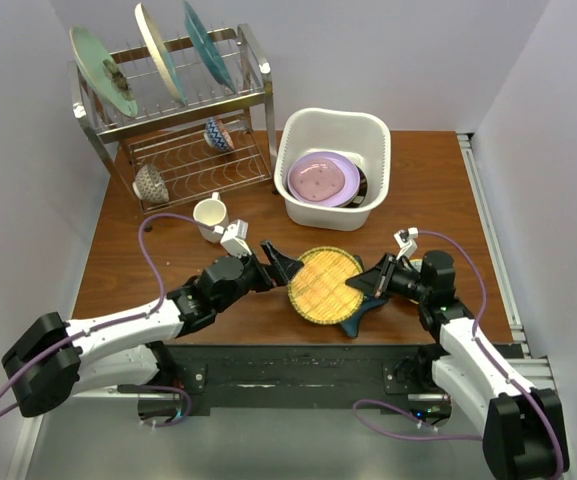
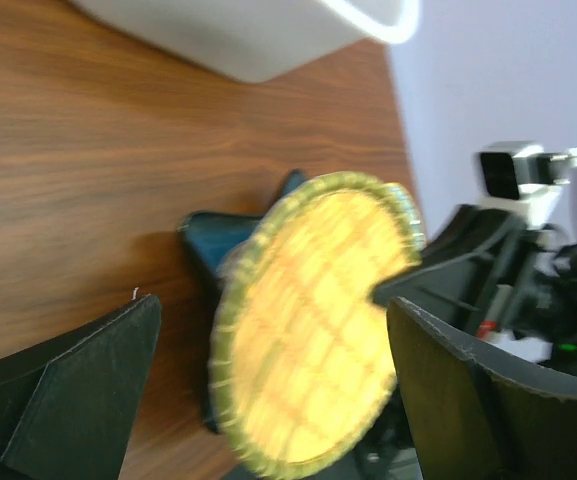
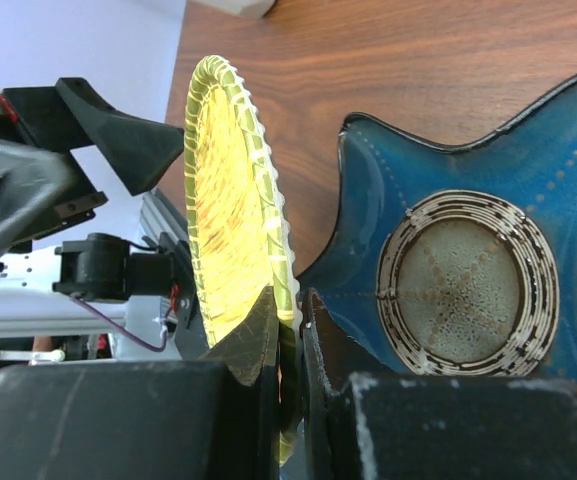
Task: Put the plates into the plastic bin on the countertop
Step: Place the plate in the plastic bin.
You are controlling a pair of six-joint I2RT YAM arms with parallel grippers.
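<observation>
Progress looks partial: lavender plate [image 1: 322, 178] in the plastic bin [image 1: 298, 135], amber plate [image 1: 326, 284] pinched at its rim by the right gripper [image 1: 368, 283] over the blue star-shaped plate [image 3: 458, 280], left gripper [image 1: 283, 268] spread wide beside it.

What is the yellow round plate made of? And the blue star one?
The amber round plate looks like woven bamboo, or maybe straw: its rim is bound, and it has a ribbed grid pattern. The blue star-shaped plate looks like glazed pottery: its blue surface is shiny, and its speckled grey centre is ringed with fine lines.
</observation>
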